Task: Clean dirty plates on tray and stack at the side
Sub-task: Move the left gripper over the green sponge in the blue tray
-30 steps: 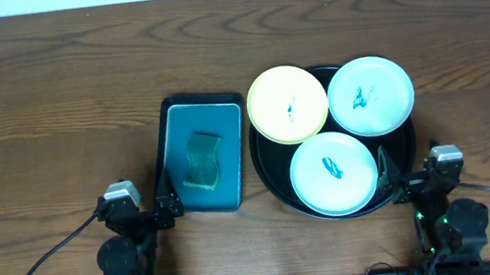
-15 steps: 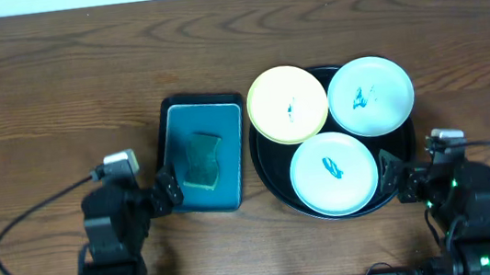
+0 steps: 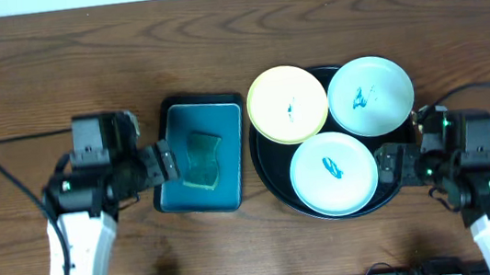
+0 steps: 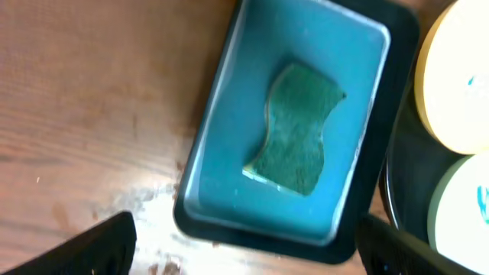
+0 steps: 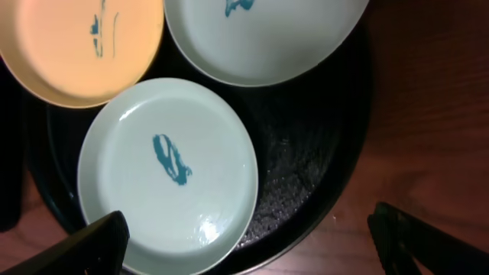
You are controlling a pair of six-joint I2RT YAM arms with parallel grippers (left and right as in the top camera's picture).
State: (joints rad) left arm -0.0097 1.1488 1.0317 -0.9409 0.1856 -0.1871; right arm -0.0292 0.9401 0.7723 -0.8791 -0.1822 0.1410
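The round black tray [image 3: 406, 151] holds three smeared plates: a pale yellow plate [image 3: 287, 104] at its left, a mint-white plate [image 3: 371, 95] at the back right and a second mint-white plate [image 3: 333, 173] at the front. My right gripper [image 3: 394, 165] is open and empty just right of the front plate [image 5: 168, 174], over the tray rim [image 5: 336, 183]. My left gripper [image 3: 157, 162] is open and empty at the left edge of the teal tray [image 3: 177, 193], which holds a green sponge [image 3: 202, 160]. The sponge [image 4: 296, 130] also shows in the left wrist view.
The teal rectangular tray [image 4: 229, 206] lies just left of the black tray on the brown wooden table [image 3: 53, 76]. Cables trail from both arms near the front edge.
Both arms have turned their grippers. The left gripper stayed at the teal tray's left side, the right gripper stayed at the black tray's right side. Plates and sponge are unmoved.
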